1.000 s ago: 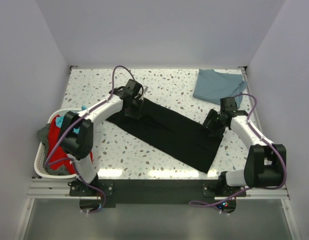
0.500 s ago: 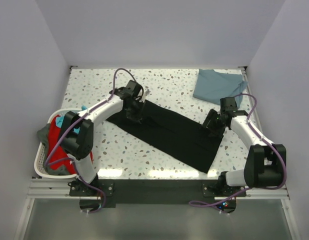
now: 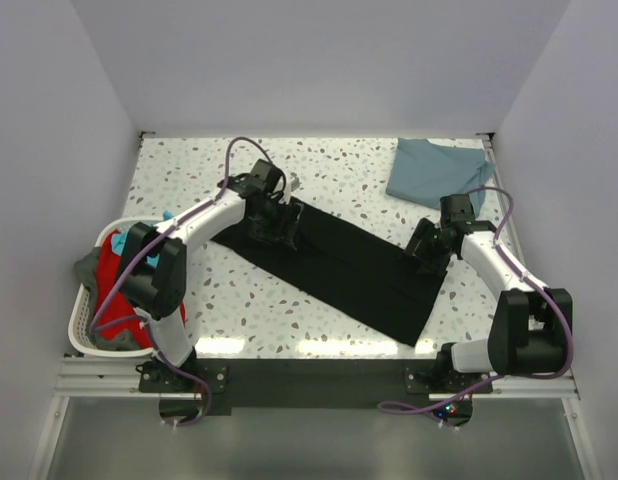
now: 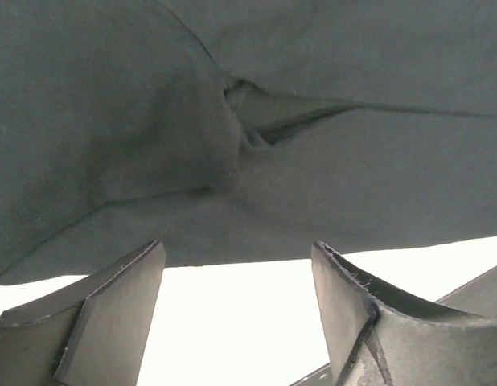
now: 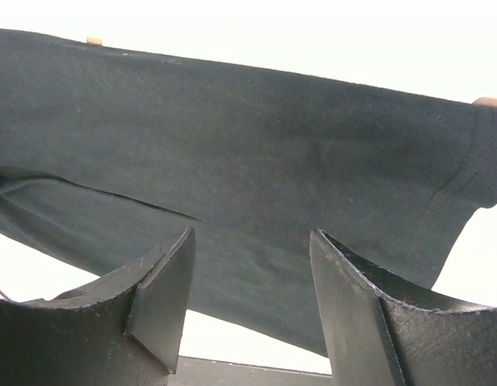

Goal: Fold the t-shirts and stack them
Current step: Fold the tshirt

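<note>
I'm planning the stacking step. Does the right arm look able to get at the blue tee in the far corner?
Probably yes: the blue tee lies flat just beyond the right claw, nothing stands between them, and that claw is open at the black tee.

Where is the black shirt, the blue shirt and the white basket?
black t-shirt (image 3: 339, 265): top view, middle of the spread cloth.
blue t-shirt (image 3: 429, 172): top view, middle of the cloth, far right corner.
white basket (image 3: 81, 325): top view, its left wall.
</note>
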Motion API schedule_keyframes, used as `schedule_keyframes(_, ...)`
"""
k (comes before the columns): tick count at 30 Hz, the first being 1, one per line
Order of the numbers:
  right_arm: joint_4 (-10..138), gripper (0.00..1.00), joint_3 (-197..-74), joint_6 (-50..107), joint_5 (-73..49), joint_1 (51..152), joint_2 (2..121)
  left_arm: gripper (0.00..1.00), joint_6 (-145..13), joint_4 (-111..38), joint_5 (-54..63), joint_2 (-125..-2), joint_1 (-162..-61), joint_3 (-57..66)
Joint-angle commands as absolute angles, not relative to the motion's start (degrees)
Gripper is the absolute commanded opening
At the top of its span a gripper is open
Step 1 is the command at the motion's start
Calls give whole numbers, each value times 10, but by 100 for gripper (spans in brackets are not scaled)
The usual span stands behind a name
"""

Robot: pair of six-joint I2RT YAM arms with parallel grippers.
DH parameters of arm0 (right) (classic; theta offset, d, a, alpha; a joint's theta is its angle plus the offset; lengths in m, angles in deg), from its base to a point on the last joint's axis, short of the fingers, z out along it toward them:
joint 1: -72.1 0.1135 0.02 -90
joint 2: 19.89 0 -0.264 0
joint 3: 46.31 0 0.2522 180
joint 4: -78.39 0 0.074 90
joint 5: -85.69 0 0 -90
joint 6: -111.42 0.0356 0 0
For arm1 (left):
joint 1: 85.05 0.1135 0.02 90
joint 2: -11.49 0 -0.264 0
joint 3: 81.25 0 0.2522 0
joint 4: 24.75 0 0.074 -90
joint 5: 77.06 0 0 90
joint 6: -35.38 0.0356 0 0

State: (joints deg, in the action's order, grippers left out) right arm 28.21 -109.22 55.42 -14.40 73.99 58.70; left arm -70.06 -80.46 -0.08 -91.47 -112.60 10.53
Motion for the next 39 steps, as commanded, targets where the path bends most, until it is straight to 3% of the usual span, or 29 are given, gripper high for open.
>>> schedule_keyframes(1,278,63,-1117,535,-142,746,582,81,-741,-753,-33,-892,-1096,114)
schedule_keyframes(6,279,63,-1150,517,-133,757,610,82,-801,-656,-65,-886,-1035,49)
schedule_keyframes(17,362,63,-1132,527,-150,798,724,82,-843,-555,13,-945,-1008,8)
schedule_keyframes(27,355,62,-1092,535,-146,831,754,81,-796,-554,54,-1027,-1000,46)
schedule_keyframes(39,321,62,-1041,615,-124,963,698,80,-750,-548,76,-1093,-1014,159)
